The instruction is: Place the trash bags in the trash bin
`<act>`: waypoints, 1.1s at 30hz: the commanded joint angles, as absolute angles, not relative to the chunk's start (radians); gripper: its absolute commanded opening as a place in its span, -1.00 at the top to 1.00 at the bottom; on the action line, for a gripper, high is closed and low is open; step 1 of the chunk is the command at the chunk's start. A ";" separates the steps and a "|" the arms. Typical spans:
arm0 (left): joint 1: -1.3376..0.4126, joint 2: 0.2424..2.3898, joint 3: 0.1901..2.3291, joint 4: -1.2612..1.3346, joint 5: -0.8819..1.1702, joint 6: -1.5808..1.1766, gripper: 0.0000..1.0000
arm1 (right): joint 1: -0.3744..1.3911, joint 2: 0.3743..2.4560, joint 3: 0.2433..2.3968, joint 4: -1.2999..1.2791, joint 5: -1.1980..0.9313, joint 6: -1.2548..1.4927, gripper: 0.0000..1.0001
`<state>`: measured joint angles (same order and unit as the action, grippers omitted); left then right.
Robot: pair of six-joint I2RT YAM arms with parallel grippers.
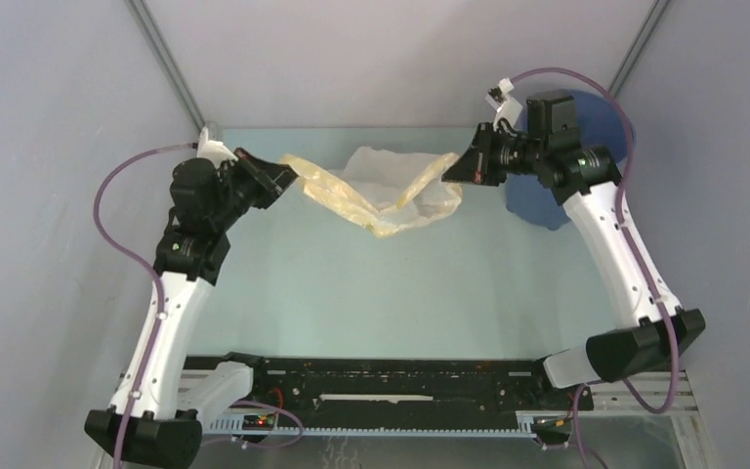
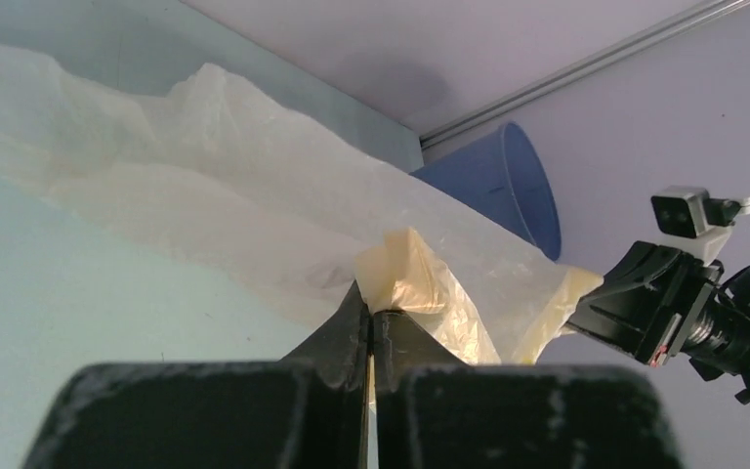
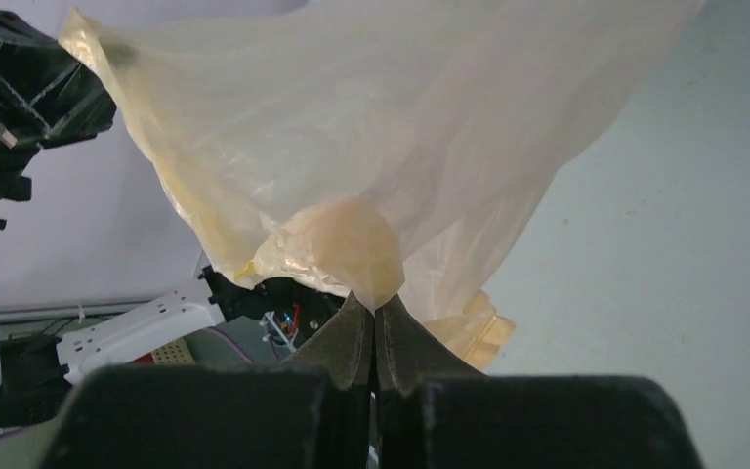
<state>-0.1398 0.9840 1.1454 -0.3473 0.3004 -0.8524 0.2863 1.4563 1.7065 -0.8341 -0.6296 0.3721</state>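
The thin translucent yellowish trash bag [image 1: 381, 191] hangs stretched between my two grippers above the back of the table. My left gripper [image 1: 291, 177] is shut on its left rim; in the left wrist view [image 2: 372, 311] the plastic [image 2: 254, 215] is pinched at the fingertips. My right gripper [image 1: 452, 166] is shut on its right rim; in the right wrist view [image 3: 375, 305] the bag [image 3: 381, 127] billows above the closed fingers. The blue trash bin [image 1: 586, 147] stands at the back right, largely hidden behind the right arm; it also shows in the left wrist view [image 2: 503, 191].
Grey walls enclose the table [image 1: 371, 293] on the back and both sides. A black rail [image 1: 391, 381] with cables runs along the near edge between the arm bases. The right arm's wrist [image 2: 703, 313] appears in the left wrist view.
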 commanded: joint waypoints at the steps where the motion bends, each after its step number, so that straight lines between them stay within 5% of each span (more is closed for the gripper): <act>1: -0.134 0.915 0.981 -0.375 0.308 -0.856 0.99 | 0.295 1.375 1.479 -0.817 -0.678 0.418 1.00; 7: -0.070 0.824 0.715 -0.646 0.354 -0.885 0.99 | 0.371 1.243 1.116 -0.791 -0.627 0.459 1.00; 12: -0.059 0.778 0.730 -0.571 0.343 -0.904 0.99 | 0.382 1.248 1.101 -0.705 -0.664 0.526 1.00; 18: -0.064 1.043 1.158 -0.324 0.500 -1.058 0.99 | 0.352 1.498 1.739 -0.855 -0.645 0.492 1.00; 23: -0.111 1.059 1.627 -0.281 0.471 -0.912 0.99 | 0.435 1.539 2.280 -1.042 -0.517 0.385 1.00; 28: -0.103 0.846 1.261 -0.420 0.201 -0.917 0.99 | 0.482 1.264 1.678 -0.720 -0.470 0.405 1.00; 33: -0.043 0.755 0.714 -0.464 0.413 -1.048 0.99 | 0.470 1.190 1.153 -0.584 -0.594 0.604 1.00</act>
<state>-0.0700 0.6682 1.0889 -0.2504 0.3271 -0.9619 0.4660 1.0889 1.4776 -0.6437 -0.5575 0.4671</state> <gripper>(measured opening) 0.011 0.007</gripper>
